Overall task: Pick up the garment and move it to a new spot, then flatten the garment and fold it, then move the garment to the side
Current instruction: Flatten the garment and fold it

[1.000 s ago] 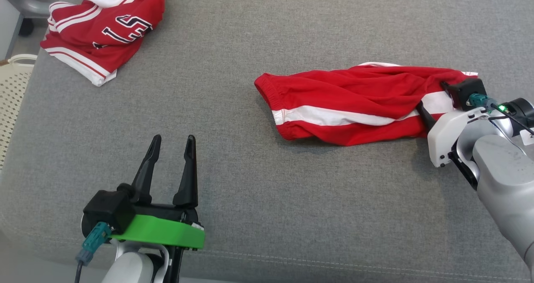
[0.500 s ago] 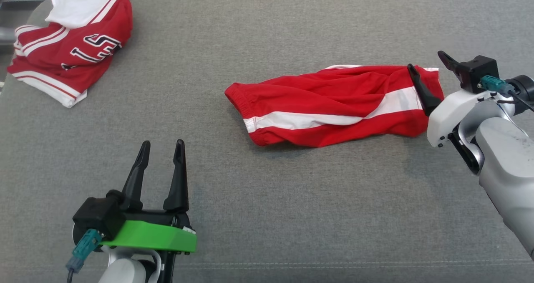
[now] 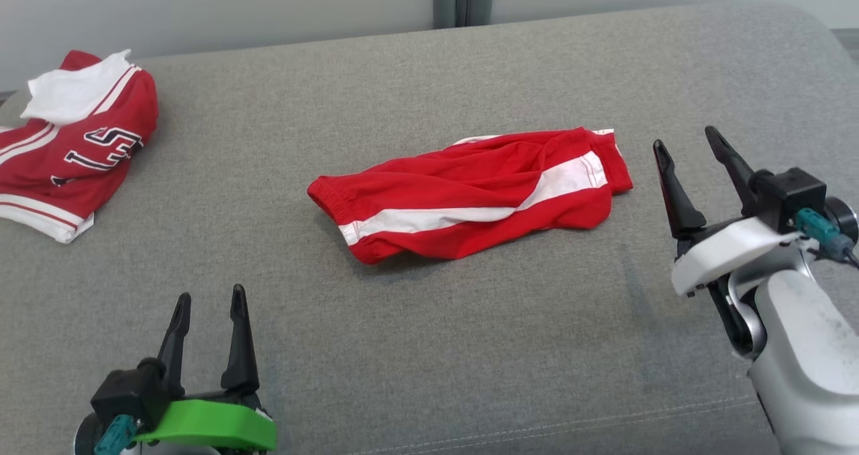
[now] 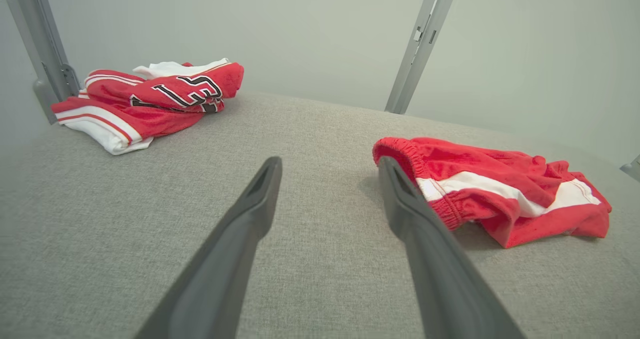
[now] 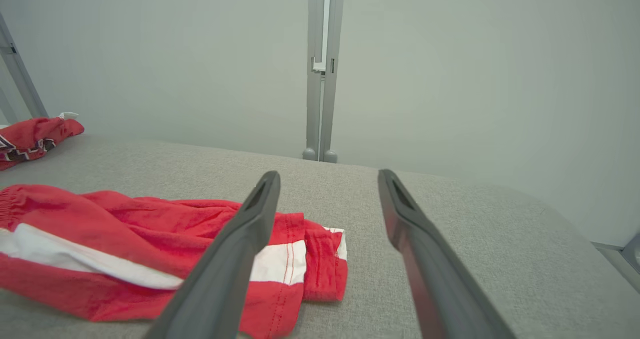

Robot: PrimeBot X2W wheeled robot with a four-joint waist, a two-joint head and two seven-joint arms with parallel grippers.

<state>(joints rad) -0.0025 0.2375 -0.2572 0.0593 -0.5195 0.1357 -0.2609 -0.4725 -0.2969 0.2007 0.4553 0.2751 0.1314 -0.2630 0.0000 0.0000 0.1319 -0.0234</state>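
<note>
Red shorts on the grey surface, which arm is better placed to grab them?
Right, probably. The right claw, open, sits just beside the shorts; the left claw, also open, is farther off.

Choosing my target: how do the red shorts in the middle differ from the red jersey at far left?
The shorts lie mid-surface, with one broad white stripe and an elastic waistband; the jersey is bunched at the left edge, with dark numerals and thin stripes. Both are red and white.
</note>
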